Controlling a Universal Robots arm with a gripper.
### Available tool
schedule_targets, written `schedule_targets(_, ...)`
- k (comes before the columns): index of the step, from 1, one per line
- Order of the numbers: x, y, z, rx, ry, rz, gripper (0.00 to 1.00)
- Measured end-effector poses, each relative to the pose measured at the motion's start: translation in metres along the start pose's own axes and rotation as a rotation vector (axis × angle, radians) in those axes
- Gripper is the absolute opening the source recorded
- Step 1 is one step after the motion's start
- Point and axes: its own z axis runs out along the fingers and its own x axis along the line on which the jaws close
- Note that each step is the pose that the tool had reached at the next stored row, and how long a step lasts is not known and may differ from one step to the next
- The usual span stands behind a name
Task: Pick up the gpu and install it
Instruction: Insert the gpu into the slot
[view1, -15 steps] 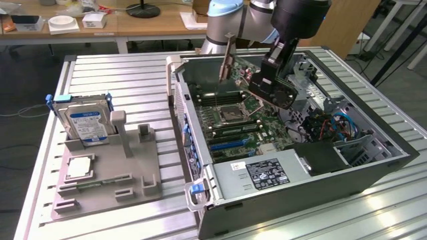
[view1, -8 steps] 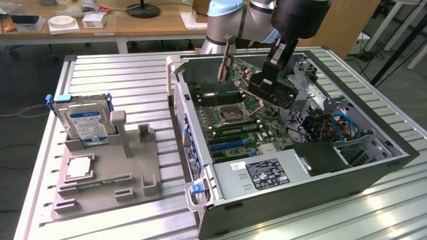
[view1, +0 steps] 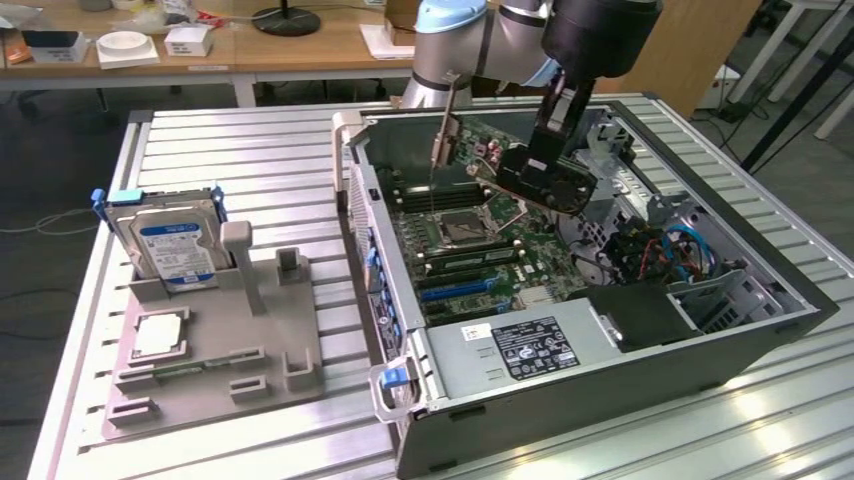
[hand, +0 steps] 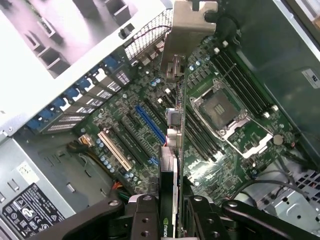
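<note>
The arm's fingers (hand: 146, 216) grip the graphics card (view1: 497, 172), holding it over the motherboard (view1: 461, 235) inside the open computer case (view1: 747, 330). That is in the upper middle of the exterior view, with the card's silver bracket (view1: 447, 125) leftmost.

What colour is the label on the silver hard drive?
Blue and white label, clearest in the exterior view.

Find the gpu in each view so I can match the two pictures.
Exterior view: the gpu is held in the gripper above the motherboard, near the picture's middle.
Wrist view: the gpu is seen edge-on, running out from the gripper over the motherboard.
Shared landmark: the CPU socket, beside the gpu in both.
</note>
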Motion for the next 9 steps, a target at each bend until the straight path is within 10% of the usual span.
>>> schedule_targets(9,-0.0001,-0.0001,0.0002,-0.0008,0.0044,-0.093,0.27)
